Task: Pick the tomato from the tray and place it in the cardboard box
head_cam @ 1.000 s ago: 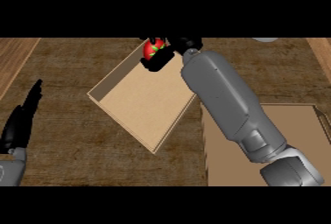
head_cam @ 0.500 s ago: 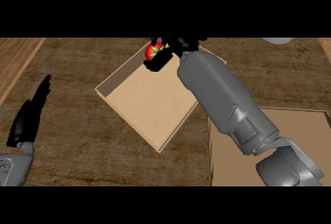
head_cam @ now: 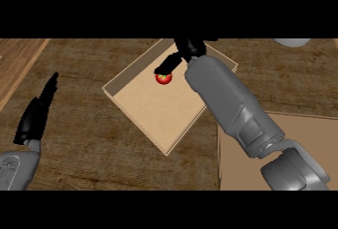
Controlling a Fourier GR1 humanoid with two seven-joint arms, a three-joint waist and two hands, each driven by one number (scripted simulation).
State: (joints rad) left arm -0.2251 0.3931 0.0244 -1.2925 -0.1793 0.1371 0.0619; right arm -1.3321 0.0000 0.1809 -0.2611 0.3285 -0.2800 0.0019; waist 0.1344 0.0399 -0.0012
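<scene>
The tomato (head_cam: pixel 163 78) lies inside the cardboard box (head_cam: pixel 148 112), on its floor near the far corner, so the main part of the job looks done, judging by where things lie. The right robot hand (head_cam: pixel 181 53) hangs over that far corner with its fingers extended; one dark fingertip points down just above the tomato, and whether it touches the fruit is hard to tell. Nothing is curled round the tomato, so the hand reads as open and empty. The grey forearm runs from the lower right up across the box's right edge. What is probably left is only to lift that arm clear of the box without nudging the tomato or the box wall. The tray (head_cam: pixel 277 152) shows as a flat tan sheet at the lower right, partly under the arm, and no tomato is seen on it. The left robot hand (head_cam: pixel 38 114) rests at the left edge over the wooden tabletop (head_cam: pixel 99 152), fingers straight and up, holding nothing.
</scene>
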